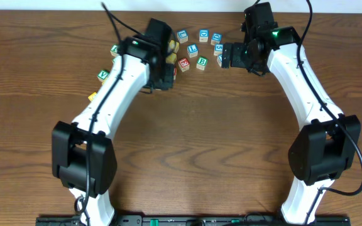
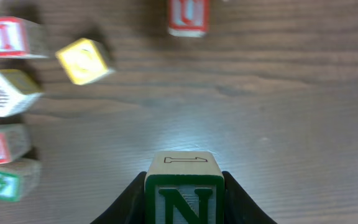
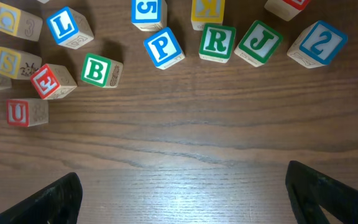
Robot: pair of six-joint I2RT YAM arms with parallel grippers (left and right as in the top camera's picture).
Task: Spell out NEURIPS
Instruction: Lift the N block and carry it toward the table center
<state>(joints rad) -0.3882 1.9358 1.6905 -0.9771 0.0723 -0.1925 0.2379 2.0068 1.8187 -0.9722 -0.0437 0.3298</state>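
Placement of the first letter looks to be the step in hand: the left claw [image 2: 184, 202] is clamped on the N cube [image 2: 183, 168], its green N facing the wrist camera, over bare table [image 2: 278, 112] just beside the scatter of cubes. The cube is lifted off the wood. The right claw [image 3: 182, 186] hangs with its jaws wide apart and nothing between them, above bare wood in front of the scatter. The next move, I judge, calls for setting the N cube down upright at one end of a free stretch, leaving room beside it for six more letters. The rest wait in the scatter: the E cube [image 3: 45, 81], U cube [image 3: 18, 112], P cube [image 3: 164, 47] and R cube [image 3: 217, 42], the I cube [image 2: 5, 37], and a yellow cube [image 3: 8, 61] that seems to read S. Strays lie among them: the B cube [image 3: 96, 70] near the E cube, the J cube [image 3: 261, 42] just beside the R cube, and the L cube [image 3: 64, 26], so those picks look tight.
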